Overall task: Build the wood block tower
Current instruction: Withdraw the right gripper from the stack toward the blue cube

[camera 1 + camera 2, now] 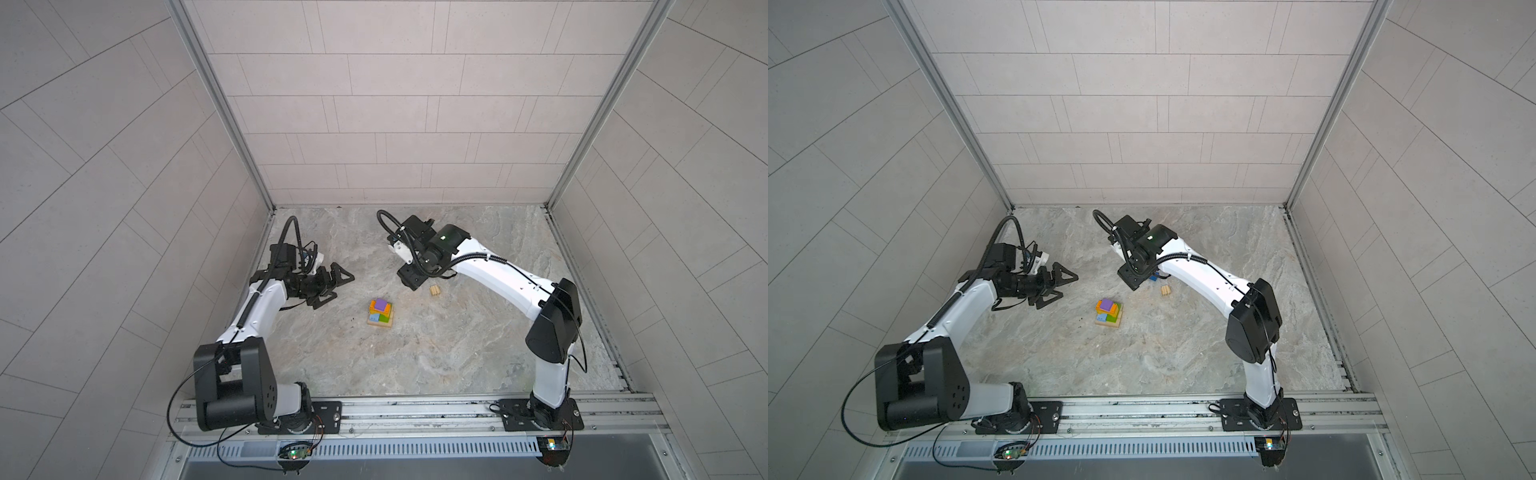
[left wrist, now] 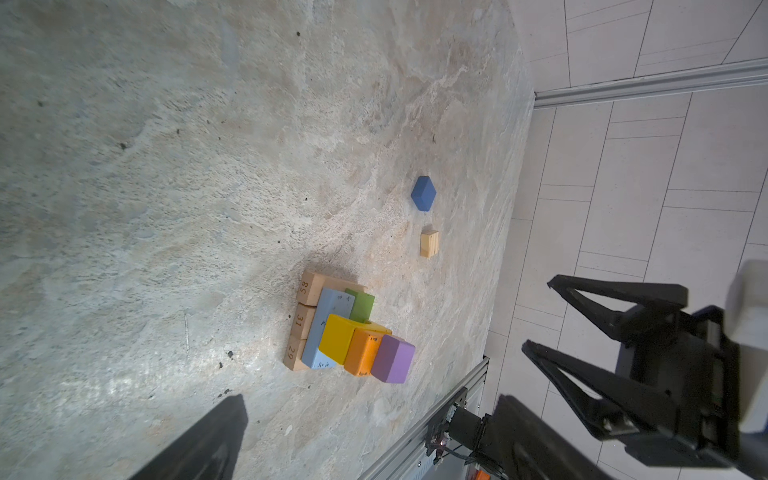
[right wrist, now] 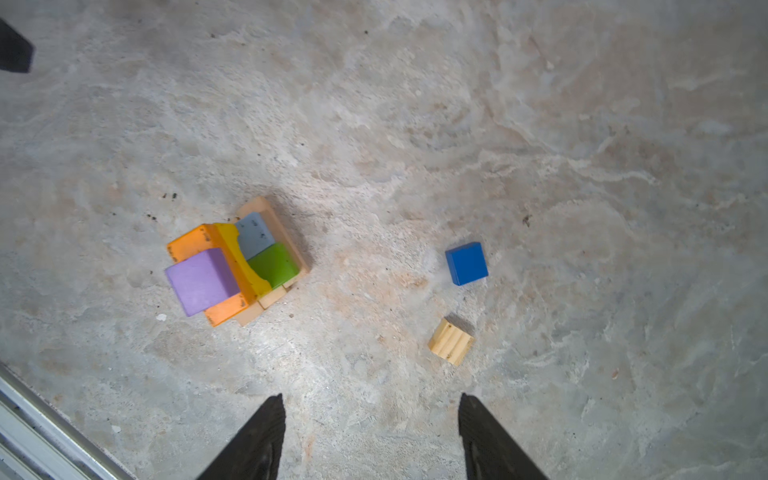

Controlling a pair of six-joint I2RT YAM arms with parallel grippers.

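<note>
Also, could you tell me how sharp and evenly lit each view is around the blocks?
Both top views: the wide lens bends the wall tiles, light is even, the wood block tower tiny. Left wrist view: tower sharp, its stamped numbers readable. Right wrist view: blue cube crisp, tower throws a soft shadow.

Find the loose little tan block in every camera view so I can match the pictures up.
In a top view: small tan block right of the tower.
In a top view: same place, beside the dark-blue cube.
Left wrist: between dark-blue cube and tower.
Right wrist: beside the dark-blue cube, away from the tower.
Shared landmark: purple cube topping the tower.
</note>
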